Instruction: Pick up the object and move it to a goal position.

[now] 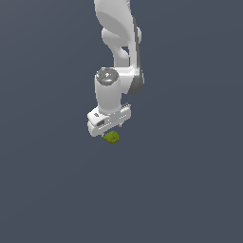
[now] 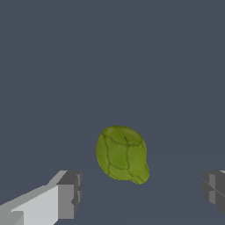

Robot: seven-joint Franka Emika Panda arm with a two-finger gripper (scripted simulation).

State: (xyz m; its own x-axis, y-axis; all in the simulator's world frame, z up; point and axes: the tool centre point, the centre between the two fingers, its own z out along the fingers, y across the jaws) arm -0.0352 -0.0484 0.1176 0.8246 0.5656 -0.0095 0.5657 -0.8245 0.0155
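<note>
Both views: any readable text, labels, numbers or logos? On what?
None readable in either view.
Yellow-green object: only dark crack-like lines on its surface, no letters or digits.
White arm and hand: plain white and grey surfaces, no markings.
Floor: uniform dark grey, unmarked.

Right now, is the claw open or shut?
Open. In the wrist view both fingers stand wide apart, clear of the yellow-green object between them.

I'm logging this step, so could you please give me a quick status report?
Claw open, fingers either side of the green lump. Lump not gripped yet. Nothing else in the way.
</note>
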